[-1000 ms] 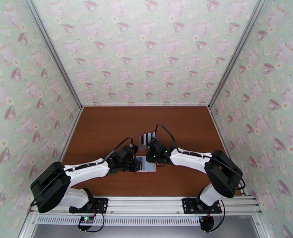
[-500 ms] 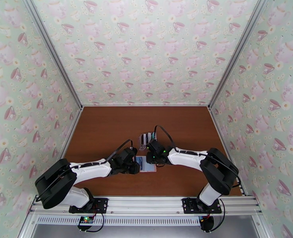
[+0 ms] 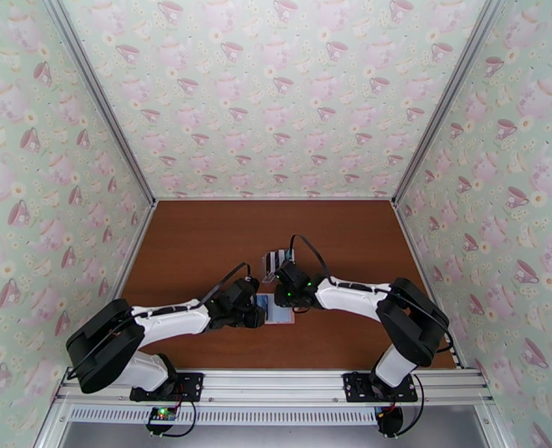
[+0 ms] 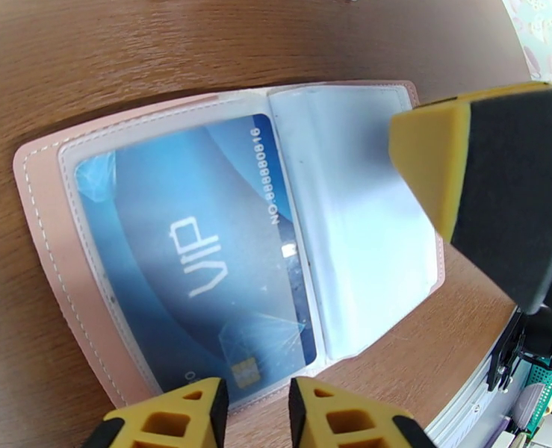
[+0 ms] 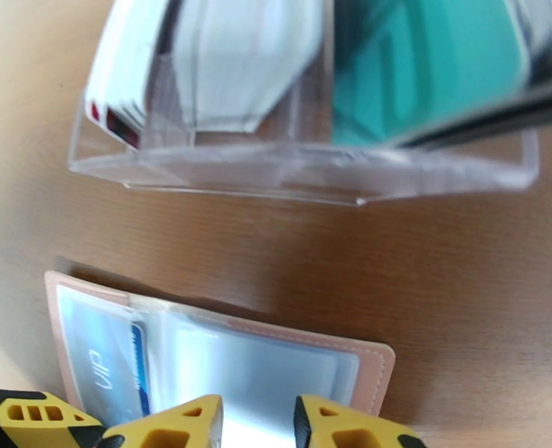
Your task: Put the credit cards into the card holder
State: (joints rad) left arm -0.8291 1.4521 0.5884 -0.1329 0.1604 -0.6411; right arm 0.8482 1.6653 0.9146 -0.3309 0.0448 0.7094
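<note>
The card holder is a pink wallet lying open and flat on the brown table, also seen from above and in the right wrist view. A blue credit card marked VIP sits inside its left clear pocket. The right pocket looks empty. My left gripper hovers at the wallet's near edge, its jaws slightly apart with nothing between them. My right gripper stands over the right pocket, narrowly open and empty. More credit cards, white and teal, stand in a clear rack.
The clear plastic slotted rack stands just beyond the wallet. One right finger hangs above the wallet's right half. Both arms meet at the table's middle. Patterned walls close in the left, right and back.
My left gripper's jaws have parted a little and the arm has drawn slightly back from the wallet. The right gripper has shifted a little toward the rack. The blue card stays in its pocket.
</note>
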